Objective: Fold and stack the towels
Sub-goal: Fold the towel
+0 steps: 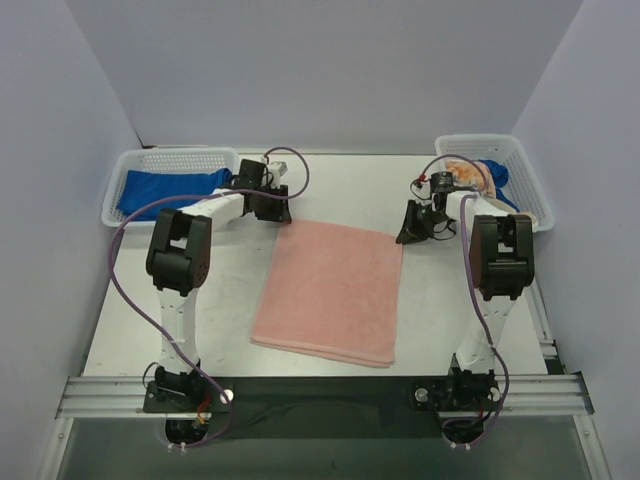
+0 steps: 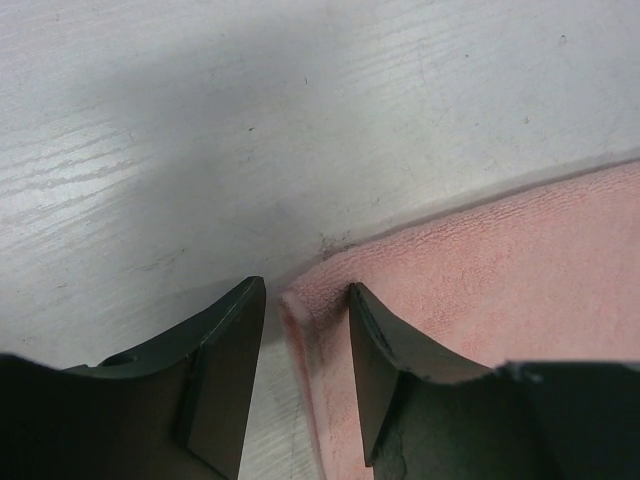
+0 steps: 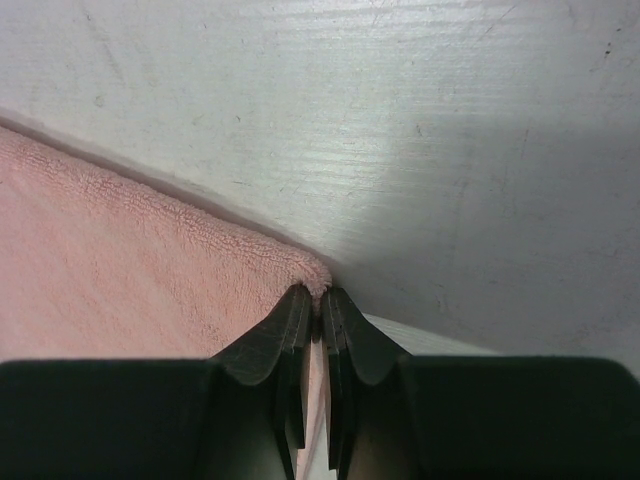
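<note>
A salmon-pink towel (image 1: 330,290) lies flat in the middle of the table. My left gripper (image 1: 275,212) is down at its far left corner. In the left wrist view the left gripper (image 2: 305,300) is open, its jaws standing either side of the pink towel's (image 2: 500,260) corner edge with gaps showing. My right gripper (image 1: 408,235) is at the far right corner. The right wrist view shows the right gripper (image 3: 318,298) shut, pinching the tip of the pink towel (image 3: 130,250). A royal-blue towel (image 1: 165,190) fills the left basket. A white-and-orange towel (image 1: 468,172) lies in the right basket.
A white mesh basket (image 1: 125,165) stands at the far left and another white mesh basket (image 1: 525,165) at the far right, with a bit of blue cloth (image 1: 498,178) in it too. Grey walls close in the table on three sides.
</note>
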Tool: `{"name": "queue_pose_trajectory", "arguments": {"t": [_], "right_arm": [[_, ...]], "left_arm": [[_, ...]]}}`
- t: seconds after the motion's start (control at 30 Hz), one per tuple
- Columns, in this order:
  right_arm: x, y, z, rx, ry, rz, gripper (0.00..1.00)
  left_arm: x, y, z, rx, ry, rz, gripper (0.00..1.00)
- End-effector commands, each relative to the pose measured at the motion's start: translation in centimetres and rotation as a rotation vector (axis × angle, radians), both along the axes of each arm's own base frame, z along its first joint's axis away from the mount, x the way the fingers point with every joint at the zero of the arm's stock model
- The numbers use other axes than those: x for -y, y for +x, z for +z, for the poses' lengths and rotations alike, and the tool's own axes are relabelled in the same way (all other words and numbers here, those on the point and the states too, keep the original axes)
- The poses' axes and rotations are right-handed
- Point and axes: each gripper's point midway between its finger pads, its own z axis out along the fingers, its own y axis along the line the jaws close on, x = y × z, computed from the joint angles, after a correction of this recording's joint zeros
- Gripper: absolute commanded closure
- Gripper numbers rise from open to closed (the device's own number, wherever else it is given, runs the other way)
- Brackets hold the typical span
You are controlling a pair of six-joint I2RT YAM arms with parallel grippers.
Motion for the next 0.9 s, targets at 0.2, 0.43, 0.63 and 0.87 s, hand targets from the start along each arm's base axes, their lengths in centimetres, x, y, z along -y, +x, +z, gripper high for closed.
{"name": "queue_pose_trajectory", "arguments": {"t": [0.2, 0.43, 0.63, 0.87], "right_arm": [[0.2, -1.0, -0.7, -0.065, -0.019, 0.006, 0.93], [0.2, -1.1, -0.7, -0.066, -0.017, 0.010, 0.94], [0.1, -1.1, -0.7, -0.064, -0.015, 0.017, 0.96], [0.2, 0.4, 0.4, -0.011, -0.023, 0.028, 1.00]], "left_arm": [[-0.7, -2.8, -2.9, -0.143, -0.014, -0.013, 0.51], [-0.6, -2.4, -3.7, -0.159, -0.014, -0.007, 0.58], [-0.6, -2.5, -4.4, -0.177, -0.015, 0.000, 0.72], [-0.9, -1.9, -4.0, -0.154, -0.004, 0.007, 1.00]]}}
